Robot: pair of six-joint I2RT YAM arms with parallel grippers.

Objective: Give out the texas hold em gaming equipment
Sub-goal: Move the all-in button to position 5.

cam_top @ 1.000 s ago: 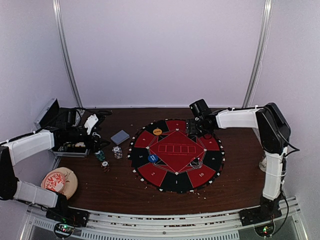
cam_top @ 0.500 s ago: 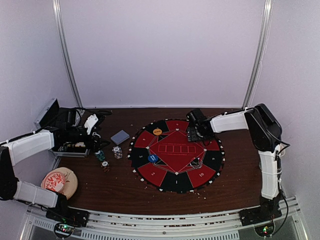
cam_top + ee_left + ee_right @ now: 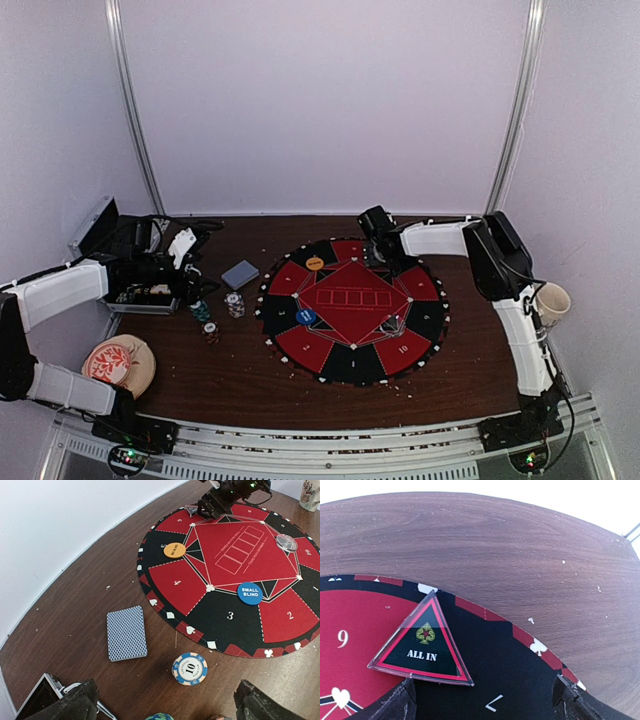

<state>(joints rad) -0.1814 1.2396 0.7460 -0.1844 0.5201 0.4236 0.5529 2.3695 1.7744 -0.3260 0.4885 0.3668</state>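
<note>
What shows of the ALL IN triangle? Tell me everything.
The ALL IN triangle is a flat, clear-edged plastic-looking piece: black face, red border, a spade emblem, white lettering. It lies on the mat near its rim, across a red field marked 9 and a black one. Only the mat touches it; the open right gripper hangs above.

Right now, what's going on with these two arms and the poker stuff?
Poker gear is being set out. The right pincer hovers open over a triangular ALL IN marker at the mat's far edge. The left pincer hangs open and empty over the chip stacks beside the metal case. An orange button, a blue button and a clear button lie on the mat; the card deck sits on the table left of it.
</note>
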